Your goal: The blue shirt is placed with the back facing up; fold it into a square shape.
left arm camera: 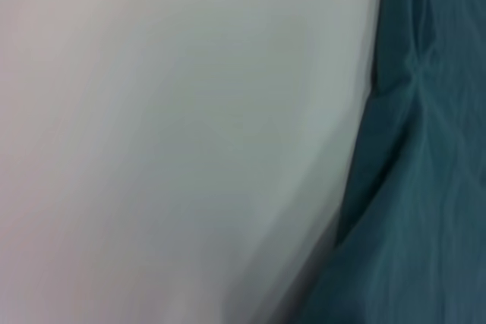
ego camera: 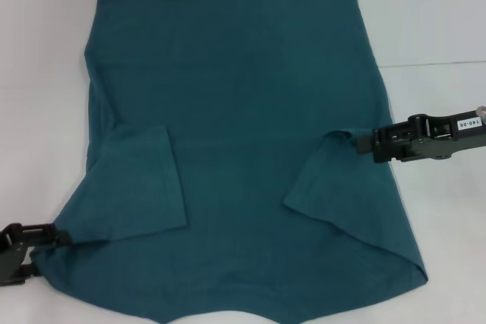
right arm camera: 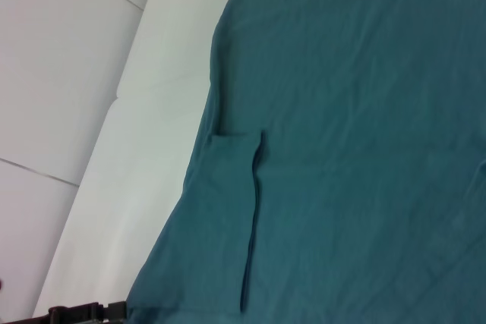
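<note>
Across the white bench (ego camera: 433, 28), blue shirt (ego camera: 243, 89) spread back-up between both tools, left tool (ego camera: 57, 237) open at near shoulder corner, right tool (ego camera: 357, 142) open at folded-in right sleeve (ego camera: 323, 176), hem farthest away.

Blue shirt (ego camera: 250, 111) (sleeves folded inward)

The blue shirt (ego camera: 250, 111) lies spread on the bench (ego camera: 433, 20) between my pincers: my left pincer (ego camera: 55, 238) at its near left corner, my right pincer (ego camera: 363, 142) on its right edge, both sleeves folded inward.
</note>
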